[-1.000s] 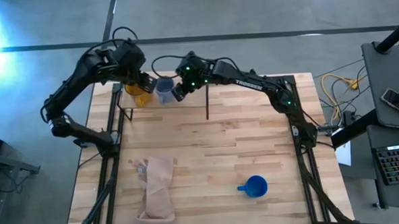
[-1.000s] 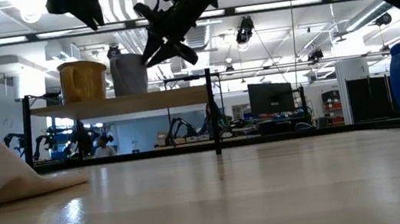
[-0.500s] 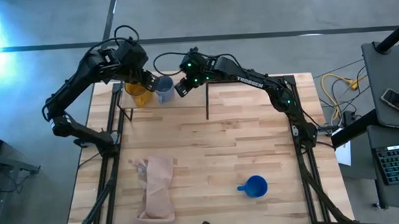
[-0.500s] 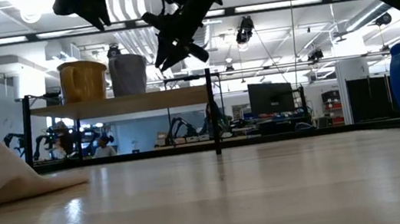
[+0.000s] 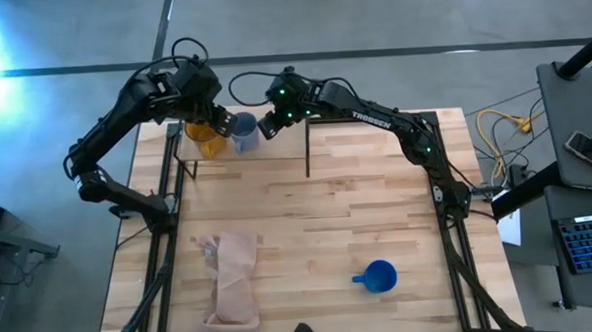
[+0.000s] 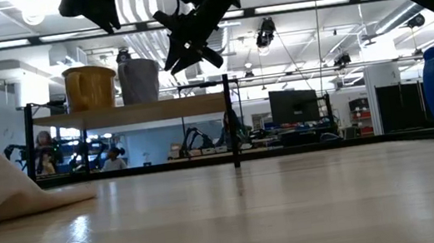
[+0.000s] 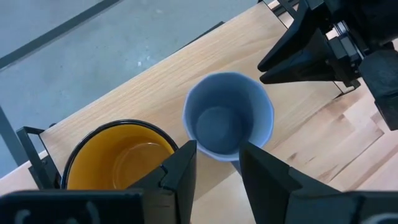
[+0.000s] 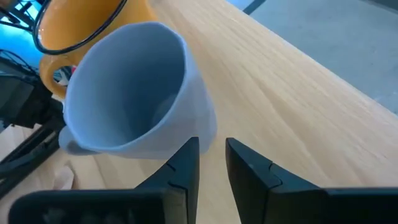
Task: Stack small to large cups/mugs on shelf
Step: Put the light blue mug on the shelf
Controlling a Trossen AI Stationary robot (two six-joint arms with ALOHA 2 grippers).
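So you've got the yellow mug (image 5: pixel 207 142) and the grey-blue mug (image 5: pixel 244 134) both sitting upright side by side on the shelf (image 6: pixel 190 106) at the far end of the table (image 5: pixel 319 225), while the blue mug (image 5: pixel 379 276) is still down near the front, well apart from the shelf. Your right gripper (image 5: pixel 266 127) is just beside the grey-blue mug with its fingers a narrow gap apart, nothing between them. Your left gripper (image 5: pixel 220 121) hovers above the two mugs, fingers apart and empty too. These look like glazed ceramic or enamel to me, so expect them stiff, a bit heavy and slick, and chippy if you knock rims together when nesting. I'd pinch the wall at the rim, one finger inside, or go for the handle. The tan cloth (image 5: pixel 233 277) is soft stuff, ignore it. Only writing I can read is "TROSSEN" on the right arm (image 5: pixel 374 118).
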